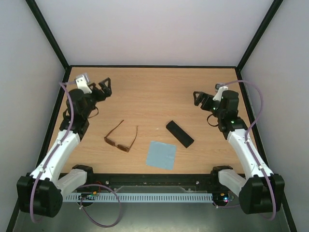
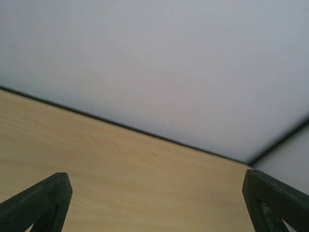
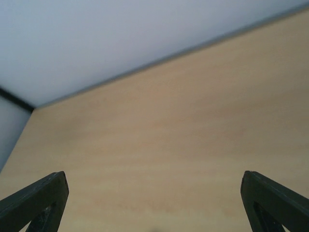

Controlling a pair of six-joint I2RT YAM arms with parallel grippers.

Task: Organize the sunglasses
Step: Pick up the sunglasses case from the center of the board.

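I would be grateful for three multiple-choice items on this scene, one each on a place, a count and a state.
1. Where does the blue cloth lie relative to the black case?
A) nearer the arm bases, slightly to its left
B) beyond it, against the back wall
C) on top of it

2. How many loose things lie on the table?
A) two
B) three
C) five

3. How are the temple arms of the sunglasses?
A) folded flat
B) spread open
C) tucked into the case

Answers:
1 A: the top view shows the cloth on the near side of the case and a little to its left.
2 B: only the sunglasses, case and cloth lie there.
3 B: both temples stick out from the frame toward the back wall.
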